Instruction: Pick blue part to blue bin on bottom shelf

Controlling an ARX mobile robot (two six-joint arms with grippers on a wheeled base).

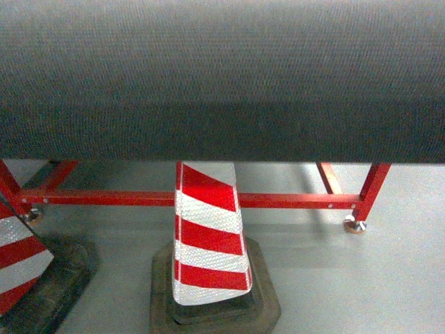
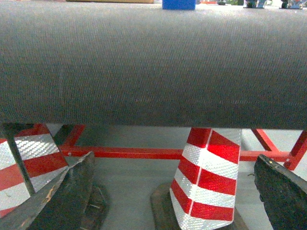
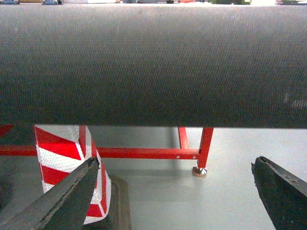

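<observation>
- Left gripper (image 2: 172, 201): 2 dark fingers sit at the lower corners of the left wrist view, spread wide apart with nothing between them.
- Right gripper (image 3: 177, 201): 2 dark fingers sit at the lower corners of the right wrist view, likewise spread wide and holding nothing.
- Striped cone (image 1: 207, 236): red and white, upright on a dark base on the grey floor (image 1: 348, 285), in front of the frame's lower crossbar. A 2nd striped cone (image 1: 17, 261) stands at the left edge of the head view.
- Red frame (image 1: 292, 200): a horizontal crossbar and legs on levelling feet, beneath the tabletop.
- Dark textured tabletop (image 1: 222, 76): fills the upper half of all 3 views.
- Blue object (image 2: 178, 4): just visible on the tabletop's far edge in the left wrist view; whether it is the part or the bin cannot be told.
- Bottom shelf: not visible in any view.
</observation>
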